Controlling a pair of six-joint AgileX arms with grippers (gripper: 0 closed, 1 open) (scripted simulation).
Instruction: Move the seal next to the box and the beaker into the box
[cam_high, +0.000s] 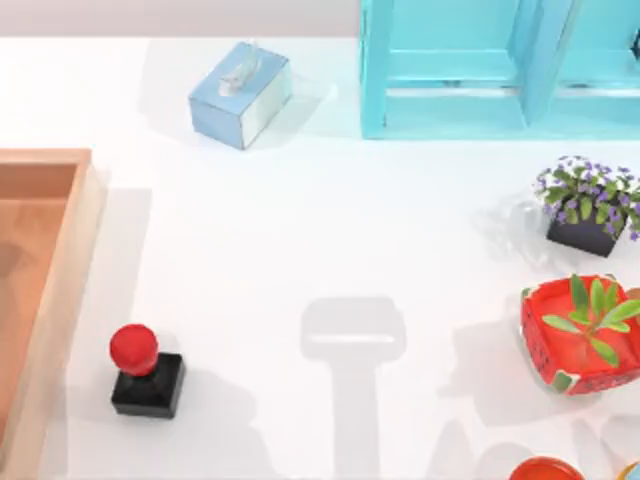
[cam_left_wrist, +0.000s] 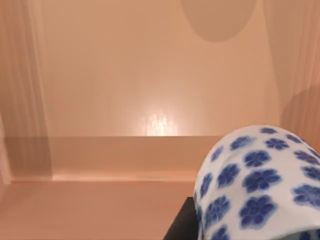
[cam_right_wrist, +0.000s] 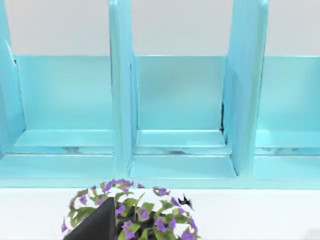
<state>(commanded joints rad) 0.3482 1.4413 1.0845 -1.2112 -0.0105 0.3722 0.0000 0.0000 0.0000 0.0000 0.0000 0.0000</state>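
In the top view the seal (cam_high: 146, 369), a black square block with a red round knob, stands upright on the white table just right of the box's (cam_high: 62, 260) light-wood wall at the left edge. The left wrist view looks down into the box's orange-brown floor (cam_left_wrist: 150, 75). Close in front of that camera is the white beaker (cam_left_wrist: 260, 185) with blue flowers, held above the floor by my left gripper (cam_left_wrist: 235, 232); one dark finger (cam_left_wrist: 181, 226) shows beside it. A dark wedge of my right gripper (cam_right_wrist: 97, 225) shows in front of the flower pot.
A light blue tissue box (cam_high: 240, 93) sits at the back. The turquoise shelf (cam_high: 500, 70) stands at the back right. On the right are a purple flower pot (cam_high: 588, 205), a red planter (cam_high: 582, 335) and a red rim (cam_high: 545, 469) at the front edge.
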